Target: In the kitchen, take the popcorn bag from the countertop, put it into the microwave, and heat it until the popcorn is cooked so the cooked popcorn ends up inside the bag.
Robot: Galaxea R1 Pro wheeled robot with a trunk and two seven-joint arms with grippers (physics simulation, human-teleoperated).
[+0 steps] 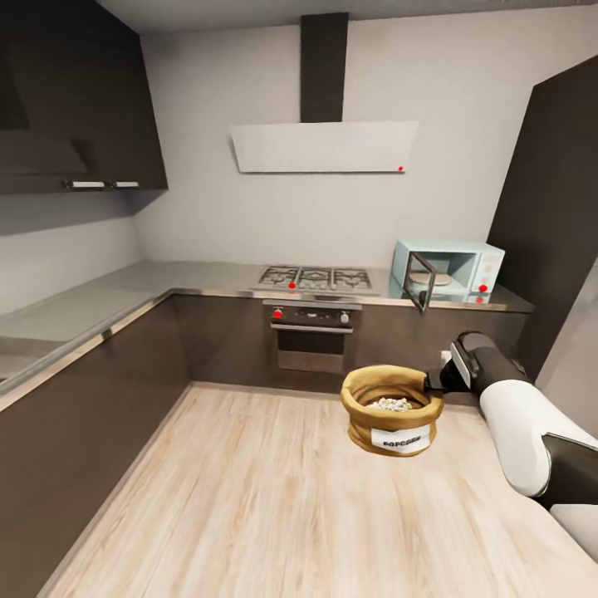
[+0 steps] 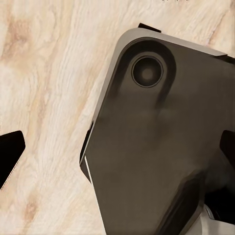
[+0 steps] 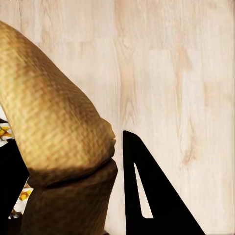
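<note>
The popcorn bag [image 1: 392, 409] is held in mid-air above the wood floor [image 1: 249, 498], well short of the microwave [image 1: 448, 268], whose door is seen swung open on the countertop [image 1: 124, 291]. A spill of kernels or a dropped bag could be caused by tilting, since only the rolled rim is gripped. The right gripper [image 3: 115, 147] is clenched on that rim with its jaws nearly closed; the left gripper's jaws are wide open.

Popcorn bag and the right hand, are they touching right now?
Touching. In the right wrist view, the popcorn bag's rolled rim sits pinched between the right hand's dark fingers. The head view shows the bag carried above the floor at that hand.
</note>
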